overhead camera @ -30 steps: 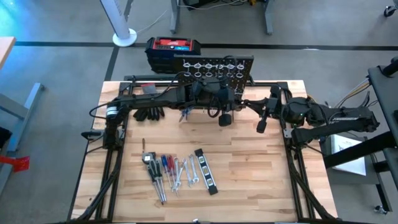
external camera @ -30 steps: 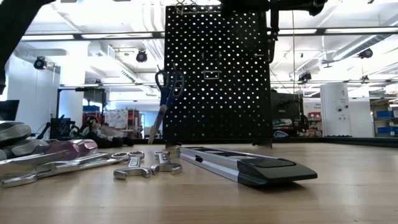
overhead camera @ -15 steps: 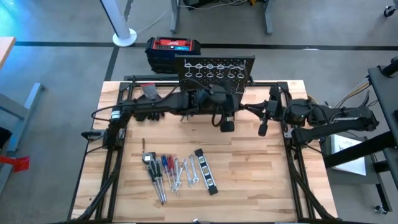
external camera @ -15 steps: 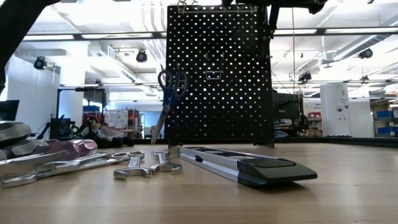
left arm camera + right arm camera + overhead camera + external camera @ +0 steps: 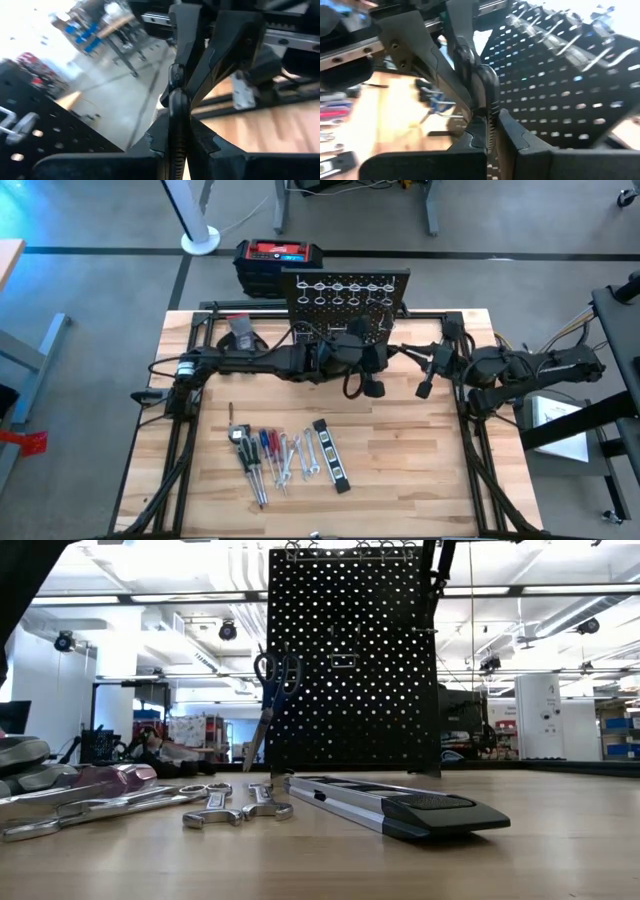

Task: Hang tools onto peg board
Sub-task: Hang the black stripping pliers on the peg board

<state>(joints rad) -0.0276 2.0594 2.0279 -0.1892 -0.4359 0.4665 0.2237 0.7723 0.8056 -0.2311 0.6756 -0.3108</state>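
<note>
Blue-handled scissors (image 5: 270, 700) now hang on the peg board (image 5: 352, 660) at the worktop's far edge. Left gripper (image 5: 178, 107) is near the board, fingers closed, most likely on something thin (right gripper (image 5: 482, 107) closed too, idle nearby). Other tools (image 5: 280, 455) remain near the front edge.

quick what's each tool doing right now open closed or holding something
Left tool: closed, most likely holding something thin, near the black perforated peg board.
Right tool: closed, holding nothing, waiting beside the board.
</note>
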